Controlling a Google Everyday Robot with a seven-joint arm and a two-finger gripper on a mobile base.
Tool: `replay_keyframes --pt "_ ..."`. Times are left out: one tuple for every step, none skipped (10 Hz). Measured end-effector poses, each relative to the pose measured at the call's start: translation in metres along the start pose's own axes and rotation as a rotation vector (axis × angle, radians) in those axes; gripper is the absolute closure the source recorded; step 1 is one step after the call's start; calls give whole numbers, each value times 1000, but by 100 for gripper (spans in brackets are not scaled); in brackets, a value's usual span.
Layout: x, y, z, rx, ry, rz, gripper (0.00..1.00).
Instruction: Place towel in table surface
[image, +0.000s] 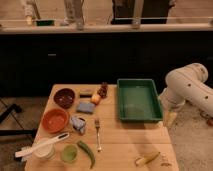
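Apparently the step in hand was the reach. The gripper (172, 119) hung high at the robot's arm end, off the right edge of the table and just beside the green tray (138, 100). Its jaws were spread wide w/ nothing between them.

The towel (77, 123) lay crumpled on the left half of the table surface (125, 145). It sat just right of the orange bowl (54, 120), below the blue pad (85, 107) and near the fork (98, 134).

To do it well, IMO:
- The arm needed to stay high and cross over the tray, not drag through it.
- It should come down on the towel from straight above, jaws kept wide.
- Best to pinch the highest fold, since soft cloth bunches and a shallow nip would prob. slip.
- Fingers should line up so neither hit the bowl rim or the fork tines.
- A clean lift would come before any sideways travel.
- A good drop spot looked like the bare wood between the fork and the banana (147, 159), w/ a low release.

Brands, labels, writing: none could be read on any item or on the arm.
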Motion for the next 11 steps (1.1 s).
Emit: replay_keyframes --pt "0 0 0 0 0 0 20" --pt "0 0 0 0 0 0 20" --pt "1 0 0 1 -2 3 20" --pt "-2 0 -4 3 -29 9 20" --pt "-9 1 -11 6 -71 8 20" --pt "-24 2 -20 9 -103 -1 20" --pt "-44 3 -27 7 -131 -3 20" --pt "-61 3 -32 3 -154 -1 20" --pt "-78 5 -37 -6 -187 7 20" --pt "-95 6 -42 -15 -221 11 20" --pt "-116 7 -48 -21 -261 9 20"
